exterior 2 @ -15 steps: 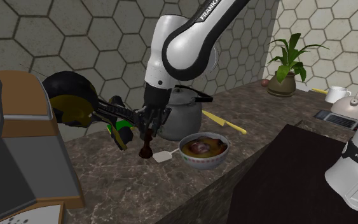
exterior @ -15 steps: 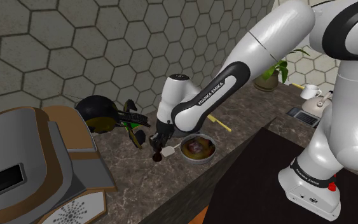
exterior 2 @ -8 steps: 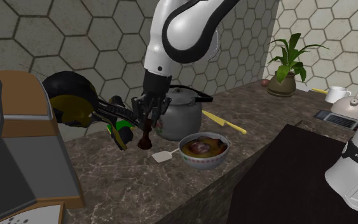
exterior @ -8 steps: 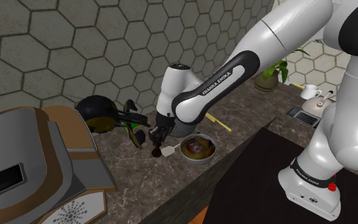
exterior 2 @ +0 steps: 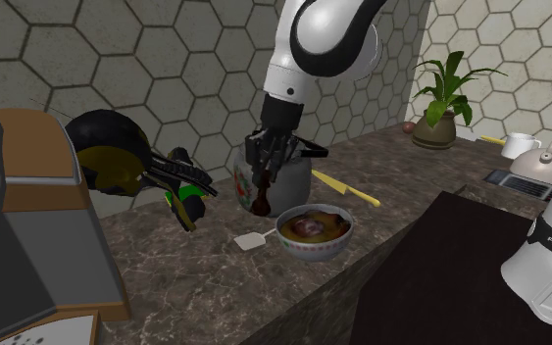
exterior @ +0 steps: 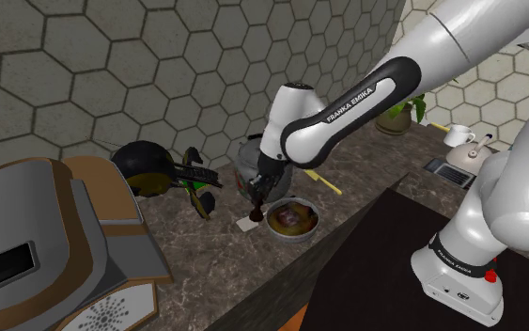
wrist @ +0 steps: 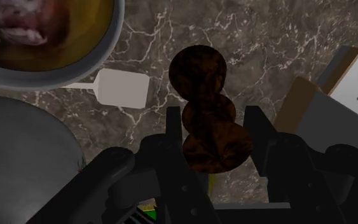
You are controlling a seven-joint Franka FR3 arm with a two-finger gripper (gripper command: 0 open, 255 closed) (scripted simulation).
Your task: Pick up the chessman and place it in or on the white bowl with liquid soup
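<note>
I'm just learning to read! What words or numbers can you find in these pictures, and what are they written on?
"FRANKA EMIKA": in white letters along the arm's black band, in the shoulder view.
"FRANK": cut off by the picture's edge, on the arm's white base, in the second exterior view.
Small marks on the base's dark band in the shoulder view: too small to read.
The chessman between the fingers has no writing.

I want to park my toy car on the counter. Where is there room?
Bare counter lies between the brown-and-grey machine and the bowl, and between the yellow knife and the potted plant. It is crowded around the pot, where the gripper holds the chessman.
</note>
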